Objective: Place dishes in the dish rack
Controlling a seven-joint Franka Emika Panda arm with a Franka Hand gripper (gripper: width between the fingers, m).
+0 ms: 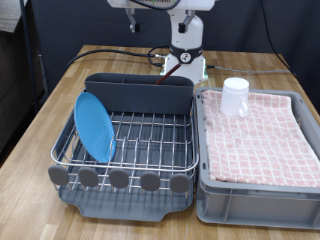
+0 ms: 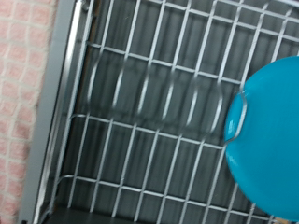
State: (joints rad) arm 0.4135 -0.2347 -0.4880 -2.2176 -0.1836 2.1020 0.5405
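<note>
The bright-blue plate (image 1: pixel 96 126) stands on edge in the left part of the dish rack (image 1: pixel 150 150), leaning among the silver wires. It also shows in the wrist view (image 2: pixel 271 131) over the wire grid (image 2: pixel 140 103). The white cup (image 1: pixel 235 96) stands on the pink checked cloth in the grey tub, at the far corner nearest the rack. The wooden spoon sticks up from the rack's grey back compartment. The open gripper shows at the exterior view's top, and the wrist view shows no fingers.
The grey tub (image 1: pixel 260 185) lined with pink checked cloth sits right of the rack, touching it. The rack's tall grey back compartment (image 1: pixel 138 92) runs along its far side. The robot base (image 1: pixel 186 55) with cables stands behind on the wooden table (image 1: pixel 60 90).
</note>
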